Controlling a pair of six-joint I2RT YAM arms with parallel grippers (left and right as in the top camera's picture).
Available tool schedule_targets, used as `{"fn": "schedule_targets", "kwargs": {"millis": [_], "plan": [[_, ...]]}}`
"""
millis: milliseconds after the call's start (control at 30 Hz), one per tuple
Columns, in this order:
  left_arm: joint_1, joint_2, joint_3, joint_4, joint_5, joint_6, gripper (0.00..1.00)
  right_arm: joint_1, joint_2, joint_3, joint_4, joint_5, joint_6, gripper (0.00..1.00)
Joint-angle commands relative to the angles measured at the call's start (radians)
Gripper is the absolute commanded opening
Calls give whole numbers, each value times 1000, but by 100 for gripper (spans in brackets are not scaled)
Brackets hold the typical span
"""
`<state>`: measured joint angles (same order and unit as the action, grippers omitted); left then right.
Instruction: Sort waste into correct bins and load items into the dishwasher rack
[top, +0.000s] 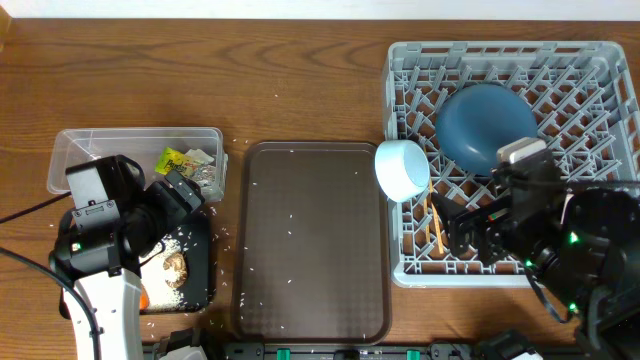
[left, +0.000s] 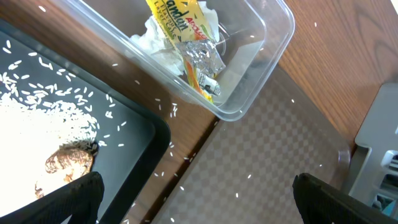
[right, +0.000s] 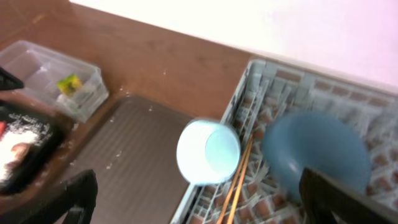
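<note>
The clear tub (top: 130, 150) holds a yellow-green wrapper (left: 180, 31) and crumpled white paper (left: 155, 43). Beside it, the black tray (left: 124, 130) carries white rice (left: 37, 118), a brown lump (left: 69, 162) and a carrot (top: 145, 297). My left gripper (left: 199, 202) hangs open over the tray's corner, nothing between its fingers. In the grey rack (top: 600, 70) stand a blue bowl (top: 485, 125), a white bowl (right: 208, 152) on its side and two chopsticks (right: 236, 180). My right gripper (right: 202, 202) is open above the rack's front left, empty.
A dark brown serving tray (top: 312, 240) lies between the bins and the rack, sprinkled with loose rice grains. More grains lie on the wooden table (top: 230, 235) round the black tray. The rack's left wall (top: 392, 150) stands right beside the serving tray.
</note>
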<state>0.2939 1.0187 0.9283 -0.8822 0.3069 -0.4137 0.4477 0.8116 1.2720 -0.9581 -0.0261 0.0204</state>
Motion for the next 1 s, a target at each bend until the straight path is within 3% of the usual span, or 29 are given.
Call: {"fn": "schedule_targets", "kwargs": {"millis": [0,267,700,967], "plan": [[5,-7,23,0,-13,17,98,-31,-68,-156,103,10,-126,99],[5,-7,23,0,-13,17,98,-112,-319,-602,408,-106,-122,99],[5,-7,23,0,-13,17,98,-340,-737,-956,454,-193,-122,99],[5,-7,23,0,-13,17,98,-410,-806,-1120,592,-192,-122,99]]}}
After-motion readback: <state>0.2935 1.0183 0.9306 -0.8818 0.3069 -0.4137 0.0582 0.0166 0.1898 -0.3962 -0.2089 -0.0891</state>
